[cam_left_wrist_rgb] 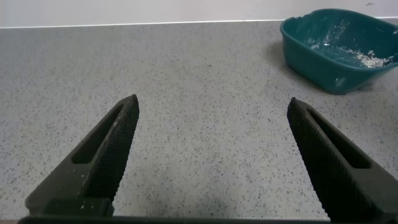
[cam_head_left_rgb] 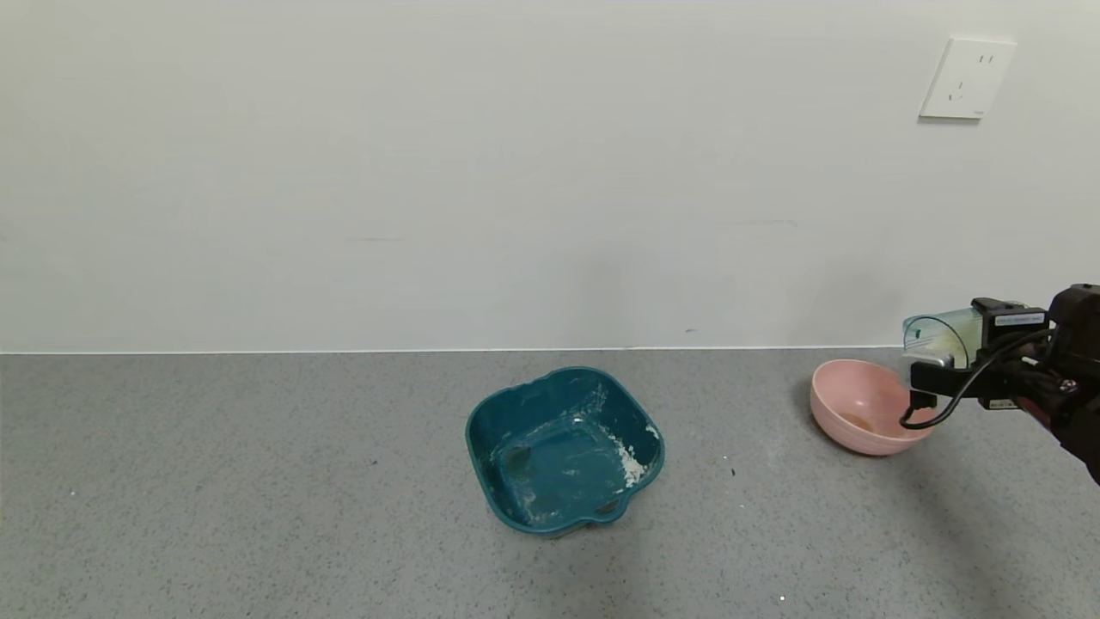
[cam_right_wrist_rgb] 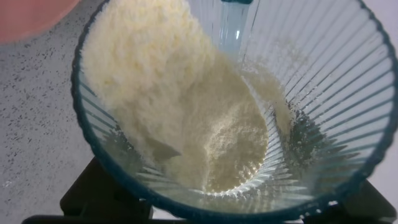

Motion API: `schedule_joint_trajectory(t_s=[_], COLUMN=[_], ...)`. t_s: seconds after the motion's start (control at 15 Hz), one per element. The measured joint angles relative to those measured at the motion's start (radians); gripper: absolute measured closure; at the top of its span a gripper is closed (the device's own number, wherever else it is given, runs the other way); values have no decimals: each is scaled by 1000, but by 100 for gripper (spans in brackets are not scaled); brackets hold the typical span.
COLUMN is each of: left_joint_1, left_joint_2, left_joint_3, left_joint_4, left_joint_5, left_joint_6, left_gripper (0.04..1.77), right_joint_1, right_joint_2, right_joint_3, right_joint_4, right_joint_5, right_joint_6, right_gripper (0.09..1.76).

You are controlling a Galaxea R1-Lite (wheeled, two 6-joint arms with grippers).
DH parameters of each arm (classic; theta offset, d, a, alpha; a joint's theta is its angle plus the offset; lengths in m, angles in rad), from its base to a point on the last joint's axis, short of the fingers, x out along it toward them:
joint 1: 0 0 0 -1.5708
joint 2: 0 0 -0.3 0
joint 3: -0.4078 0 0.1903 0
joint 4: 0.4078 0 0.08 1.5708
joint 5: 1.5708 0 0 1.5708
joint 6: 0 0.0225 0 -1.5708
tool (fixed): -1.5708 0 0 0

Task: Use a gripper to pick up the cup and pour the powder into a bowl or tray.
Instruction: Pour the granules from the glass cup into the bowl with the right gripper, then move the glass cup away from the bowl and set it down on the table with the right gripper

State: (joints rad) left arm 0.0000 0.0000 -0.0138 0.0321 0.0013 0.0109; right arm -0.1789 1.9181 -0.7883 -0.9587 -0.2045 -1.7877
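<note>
At the right edge of the head view my right gripper is shut on the translucent ribbed cup. The cup lies tipped on its side, its mouth facing left, just above the far right rim of the pink bowl. In the right wrist view I look into the cup, where white powder is heaped against the lower wall and reaches toward the lip. A corner of the bowl shows beyond the rim. My left gripper hangs open over bare counter, holding nothing.
A dark teal square tray with smears of white powder stands mid-counter and shows in the left wrist view. The grey speckled counter ends at a white wall with a socket.
</note>
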Motion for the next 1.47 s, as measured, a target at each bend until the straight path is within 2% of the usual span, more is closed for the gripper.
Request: schedule_joint_trajectory(t_s=[0.2,0.6,1.07,1.47], left_joint_1=[0,0,0,0], left_joint_2=[0,0,0,0], left_joint_3=[0,0,0,0], left_joint_4=[0,0,0,0], left_joint_5=[0,0,0,0], left_joint_6=[0,0,0,0], left_gripper=[9,9,9,9], right_joint_1=[-5,-20,-45,-17], right_joint_2=[-19,-63,-124,-178], right_joint_3=[7,18,41,41], right_joint_4=[1,3,8,16], right_joint_5=[-1,3,0,0], right_joint_6=[70,107,435,736], right_gripper=[51,51,51,51])
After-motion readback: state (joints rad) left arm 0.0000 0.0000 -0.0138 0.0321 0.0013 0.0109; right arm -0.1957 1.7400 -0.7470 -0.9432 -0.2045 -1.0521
